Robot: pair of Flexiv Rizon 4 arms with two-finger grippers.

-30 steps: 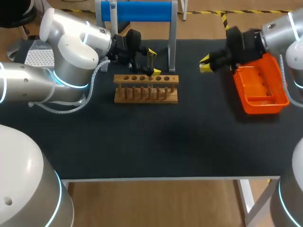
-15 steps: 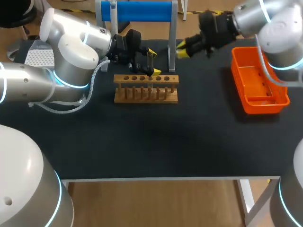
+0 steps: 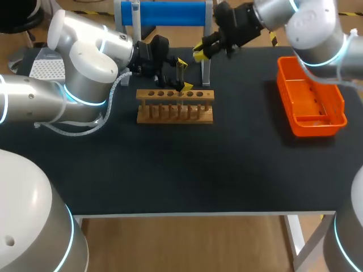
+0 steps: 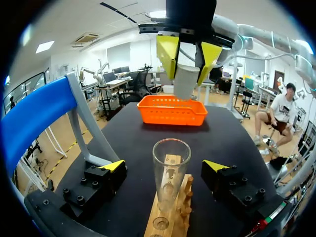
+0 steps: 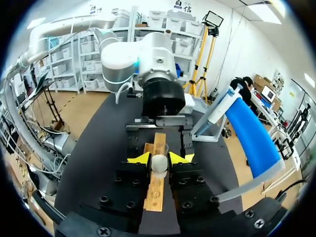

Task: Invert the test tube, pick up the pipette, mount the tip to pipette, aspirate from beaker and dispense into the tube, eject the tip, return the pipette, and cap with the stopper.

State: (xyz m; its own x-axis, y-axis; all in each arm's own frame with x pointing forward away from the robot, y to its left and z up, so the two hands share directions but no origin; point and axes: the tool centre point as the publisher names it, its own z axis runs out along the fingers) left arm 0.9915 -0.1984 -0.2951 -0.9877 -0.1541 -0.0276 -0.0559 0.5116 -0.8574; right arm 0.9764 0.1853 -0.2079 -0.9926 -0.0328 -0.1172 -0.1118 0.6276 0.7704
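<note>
Two arms meet at the far side of a black worktop (image 3: 181, 164), both over a wooden rack (image 3: 174, 106). The left end effector (image 4: 163, 166) sits low at the rack. Its yellow-tipped fingers are spread wide, one on each side of the tube (image 4: 171, 160) and apart from the glass. The tube stands upright in one of the rack's holes, mouth up.

The right end effector (image 5: 159, 158) is clamped on a pale stopper (image 4: 185, 81), with a yellow tip pressed to either side of it. From the left wrist, the stopper hangs above the tube's mouth and farther out, well clear of the rim. From the right wrist, the stopper lies over the line of the rack. The tube's rim just shows past it, and the left arm's wrist faces it from the rack's other end.

From overhead, the right arm comes in from the right corner and lies along the worktop's far edge. Its end effector is beside the grey post of a stand (image 3: 164, 12) with a blue bar, beyond the rack's right end. The left arm comes in from the left, its end effector just behind the rack. The rack lies crosswise, left of the middle and near the far edge. An orange basket (image 3: 311, 105) sits by the right edge, well apart from the rack.
</note>
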